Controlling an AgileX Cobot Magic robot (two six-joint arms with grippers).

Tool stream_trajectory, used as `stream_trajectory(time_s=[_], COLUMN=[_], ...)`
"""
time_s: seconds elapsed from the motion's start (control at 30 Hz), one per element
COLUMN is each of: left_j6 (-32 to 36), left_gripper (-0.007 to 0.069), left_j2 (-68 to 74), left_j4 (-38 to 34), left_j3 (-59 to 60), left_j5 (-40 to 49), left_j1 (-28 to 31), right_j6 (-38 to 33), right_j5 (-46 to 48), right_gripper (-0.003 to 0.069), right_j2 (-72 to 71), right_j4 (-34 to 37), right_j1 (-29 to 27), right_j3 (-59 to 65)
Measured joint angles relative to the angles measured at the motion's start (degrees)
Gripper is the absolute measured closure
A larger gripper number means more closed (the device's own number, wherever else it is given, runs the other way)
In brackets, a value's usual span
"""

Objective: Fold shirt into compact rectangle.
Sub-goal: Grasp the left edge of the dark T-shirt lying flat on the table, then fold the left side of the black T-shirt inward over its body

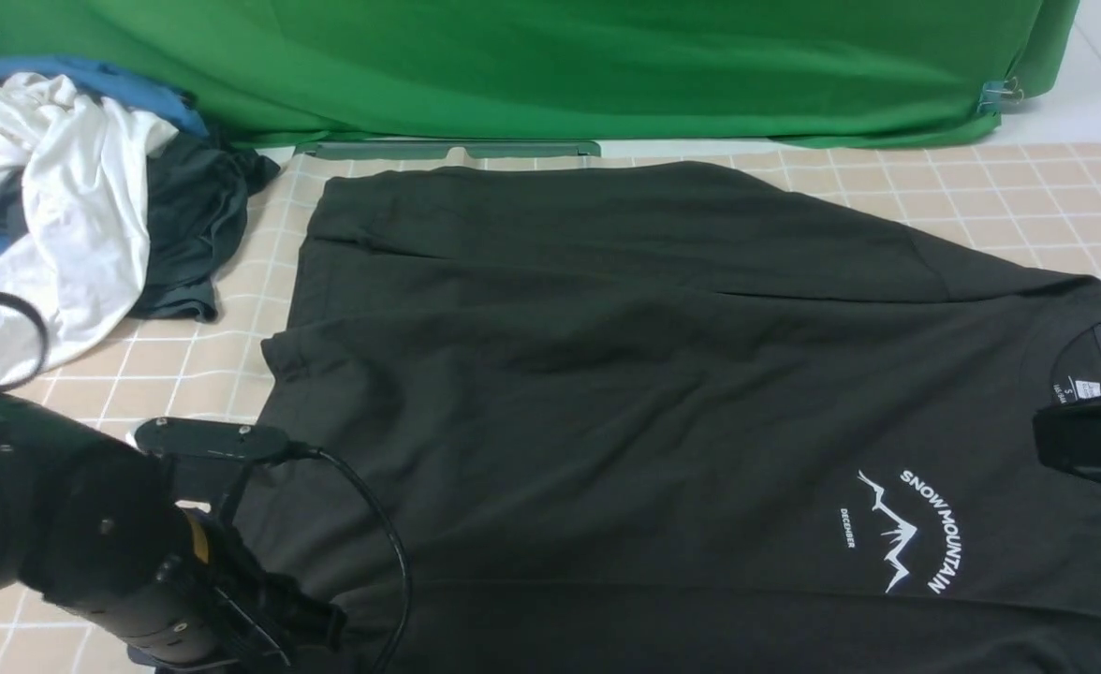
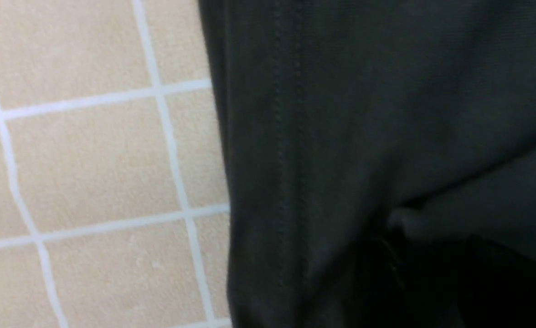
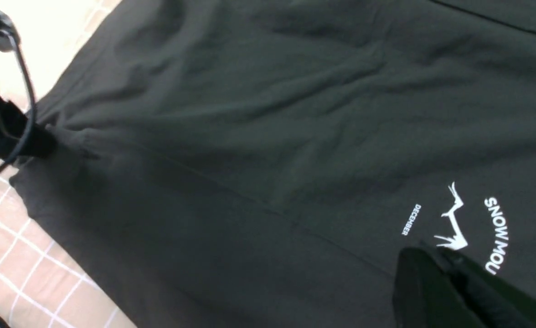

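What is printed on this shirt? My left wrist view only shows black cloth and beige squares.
Observer: The shirt has a white print: SNOW MOUNTAIN and a mountain outline.
Operator: Is anything else on the table?
Observer: A clothes pile, white, blue and dark, lies at the far left.
Operator: Where is the other arm?
Observer: The right fingers, shut, sit close to that print.

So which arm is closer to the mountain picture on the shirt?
Right. The right gripper sits beside the mountain print; the left gripper is far off, at the hem of the shirt.
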Motion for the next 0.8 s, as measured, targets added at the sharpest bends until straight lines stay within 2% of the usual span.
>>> stream_trajectory(time_s=[0.1,0.17,0.27,0.33,0.4,0.43,0.5,0.53,0.63,0.8], left_j6=[-0.06,-0.06,0.96,2.02,2.86,2.86,3.64,4.11,5.51,6.11], left_gripper=[0.0214,0.0188,0.0197,0.0239,0.0330,0.0341,0.0499,0.0537,0.0588,0.0589], left_j2=[1.96,2.36,2.87,2.98,3.11,3.11,3.05,2.85,2.02,-2.71], left_j4=[0.25,0.19,-0.35,-0.83,-1.61,-1.61,-2.23,-2.24,-2.56,-2.94], left_j3=[0.00,0.00,-0.12,-0.18,-0.31,-0.31,-0.35,-0.35,-0.35,-0.29], left_j5=[-3.01,-3.88,-4.42,-4.34,-4.06,-4.06,-3.74,-3.48,-1.87,1.67], left_j1=[0.00,0.00,0.00,0.00,0.00,0.00,-0.25,-0.29,-0.29,-0.29], right_j6=[0.00,0.00,0.00,0.00,0.00,0.00,0.00,0.00,0.00,0.00], right_j5=[-0.35,-0.87,-1.49,-1.61,-1.65,-1.65,-1.68,-1.68,-1.68,-1.72], right_gripper=[0.0620,0.0620,0.0620,0.0620,0.0620,0.0620,0.0620,0.0620,0.0620,0.0620], right_j2=[0.00,0.00,0.00,0.00,0.00,0.00,0.00,0.00,0.00,0.00], right_j4=[0.00,0.00,0.02,0.02,0.02,0.02,0.02,0.02,0.02,0.02], right_j1=[0.00,0.00,0.00,0.00,0.00,0.00,0.00,0.00,0.00,0.00], right_j3=[0.00,0.00,0.00,0.00,0.00,0.00,0.00,0.00,0.00,0.00])
